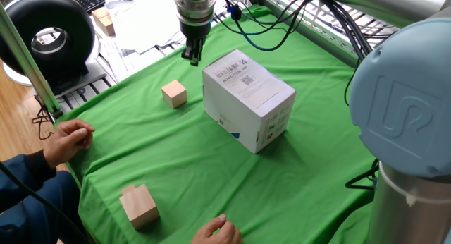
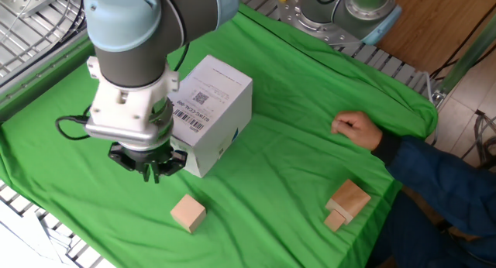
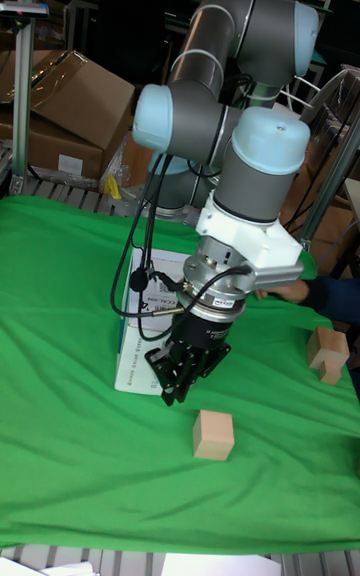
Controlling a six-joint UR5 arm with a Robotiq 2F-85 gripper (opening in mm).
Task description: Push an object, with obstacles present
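The object, a small pale wooden cube, rests on the green cloth left of the obstacle. That obstacle is a large white cardboard box with barcode labels and a printed "4". My gripper hangs above the cloth beyond the cube, close to the box's far corner. Its fingers are shut and hold nothing. A clear gap separates it from the cube.
A bigger light wooden block stands near the cloth's edge by a person. Their hands rest on the cloth. A black ring device and papers lie off the table edge.
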